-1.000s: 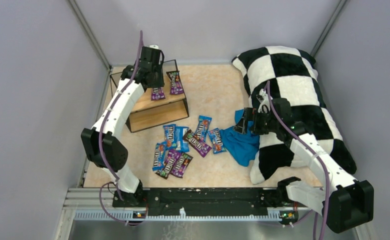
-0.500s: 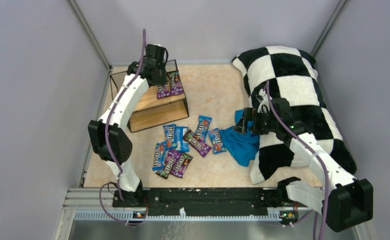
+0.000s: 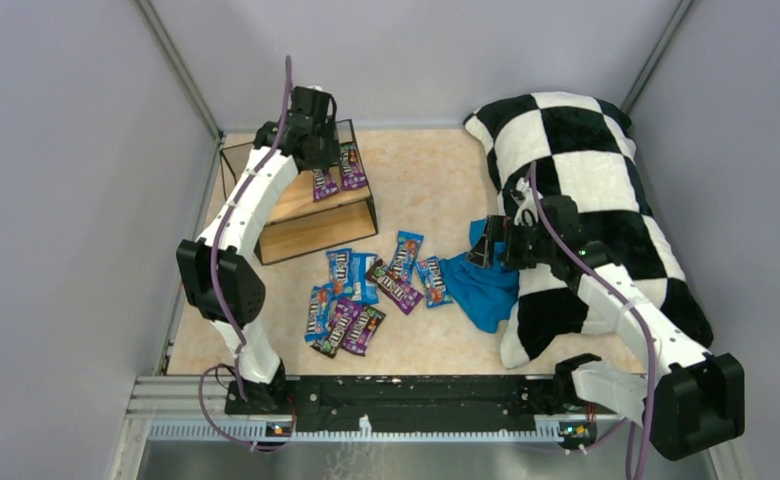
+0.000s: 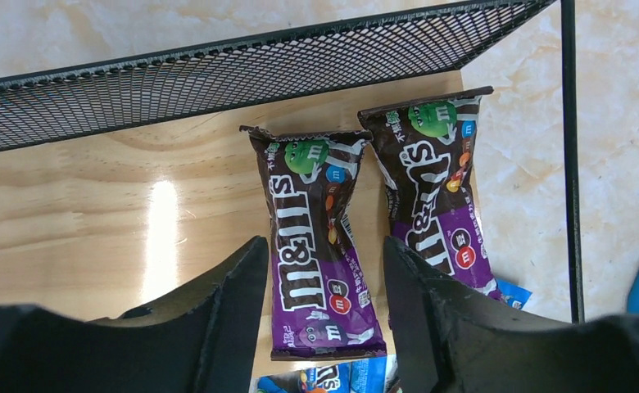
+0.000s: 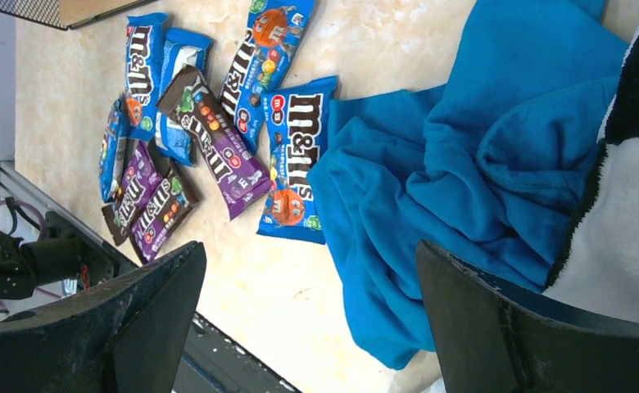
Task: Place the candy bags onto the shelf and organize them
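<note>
Your left gripper (image 4: 323,243) sits jaws apart astride a purple candy bag (image 4: 312,201) flat on the shelf (image 4: 95,213), long axis straight ahead, beside a second bag (image 4: 432,176)

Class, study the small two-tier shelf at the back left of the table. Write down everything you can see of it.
The shelf is a small two-tier stand: thin black wire frame, a black mesh panel along one side, two light, glossy wooden boards. It stands upright at the back left corner of the table. Two purple candy bags lie flat, side by side, on the top board near one end. The left gripper hangs over them, open fingers either side of one bag.
</note>
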Robot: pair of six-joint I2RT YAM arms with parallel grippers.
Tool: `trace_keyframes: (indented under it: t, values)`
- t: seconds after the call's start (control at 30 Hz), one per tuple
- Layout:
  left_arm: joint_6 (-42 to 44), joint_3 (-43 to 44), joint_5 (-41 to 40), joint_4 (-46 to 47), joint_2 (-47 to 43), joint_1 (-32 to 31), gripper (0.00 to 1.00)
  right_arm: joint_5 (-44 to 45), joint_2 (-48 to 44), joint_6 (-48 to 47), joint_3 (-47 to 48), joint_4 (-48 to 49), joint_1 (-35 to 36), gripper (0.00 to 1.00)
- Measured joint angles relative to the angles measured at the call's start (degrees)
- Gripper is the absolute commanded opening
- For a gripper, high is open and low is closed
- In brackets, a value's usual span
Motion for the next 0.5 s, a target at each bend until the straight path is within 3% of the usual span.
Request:
trace_keyframes:
  t: [0.3,0.5]
  values:
    - [0.0,-1.8,2.5,0.0,-1.3,0.5,0.64,0.0,0.3,0.0,-0.3,0.8,0.0,0.99]
    - [-0.5,-9.2,6.4,0.5,-8.0,2.0,0.96,0.0,0.5,-0.1,-0.3,0.9,0.0,0.99]
